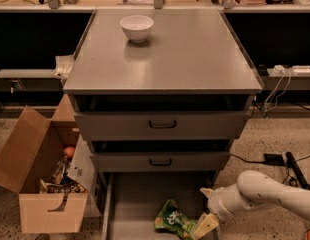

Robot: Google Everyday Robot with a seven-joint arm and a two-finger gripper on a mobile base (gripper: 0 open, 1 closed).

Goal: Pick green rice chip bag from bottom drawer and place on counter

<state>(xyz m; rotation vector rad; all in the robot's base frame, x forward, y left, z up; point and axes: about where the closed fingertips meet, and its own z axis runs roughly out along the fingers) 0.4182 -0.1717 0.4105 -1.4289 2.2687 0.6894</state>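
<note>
The green rice chip bag (172, 219) lies on the floor of the open bottom drawer (130, 199), near its front right. My gripper (204, 226) reaches in from the right on a white arm and sits right beside the bag's right edge, low in the drawer. The counter (185, 54) is the grey metal top above the three drawers.
A white bowl (136, 27) stands at the counter's back left. Two shut drawers with black handles (162, 124) sit above the open one. An open cardboard box (40, 179) of clutter stands on the floor to the left. Cables (280, 84) lie at the right.
</note>
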